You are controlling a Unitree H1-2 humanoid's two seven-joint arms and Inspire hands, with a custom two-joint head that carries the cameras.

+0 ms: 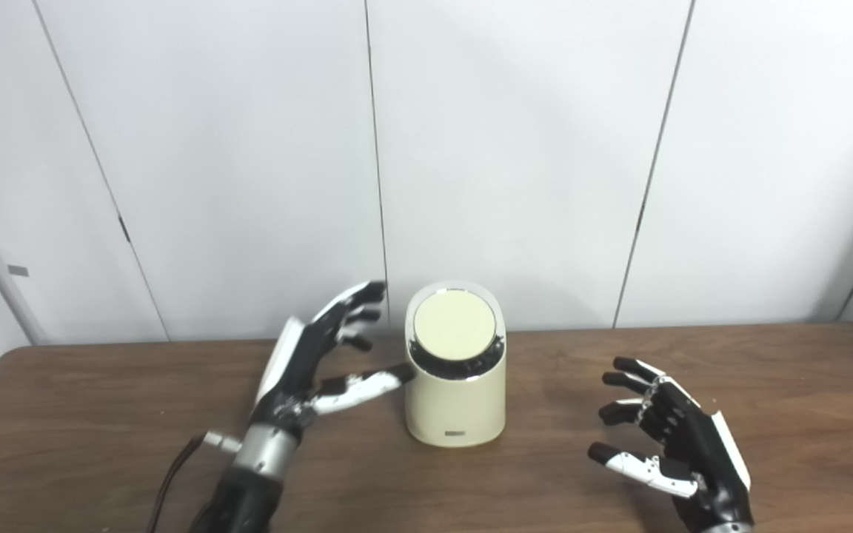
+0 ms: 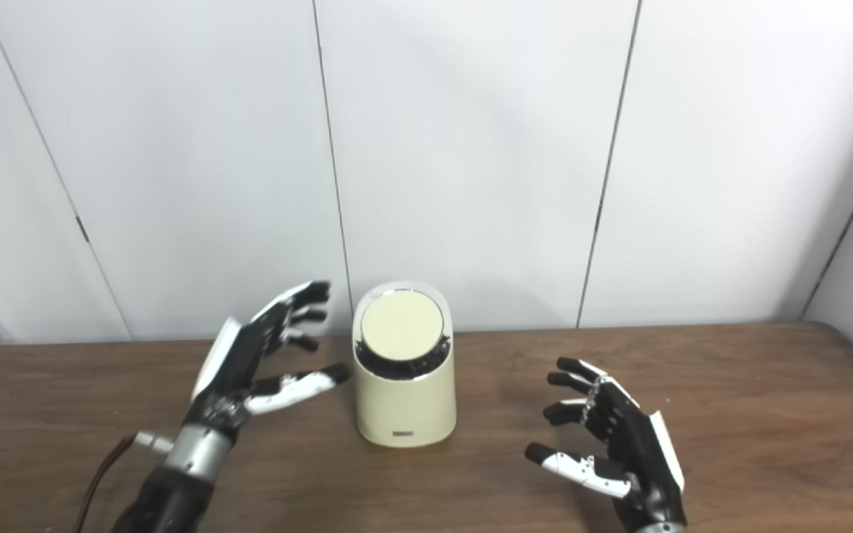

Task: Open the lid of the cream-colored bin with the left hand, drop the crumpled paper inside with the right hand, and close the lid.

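Observation:
A cream-colored bin stands on the wooden table near its middle, with its round slanted lid closed. My left hand is open just left of the bin, fingers spread upward and the thumb tip close to the bin's side below the dark rim. My right hand is open to the right of the bin, well apart from it, fingers curled loosely and holding nothing. No crumpled paper shows in either view.
White wall panels rise right behind the table's far edge, close behind the bin. A dark cable runs along my left forearm near the table's front edge.

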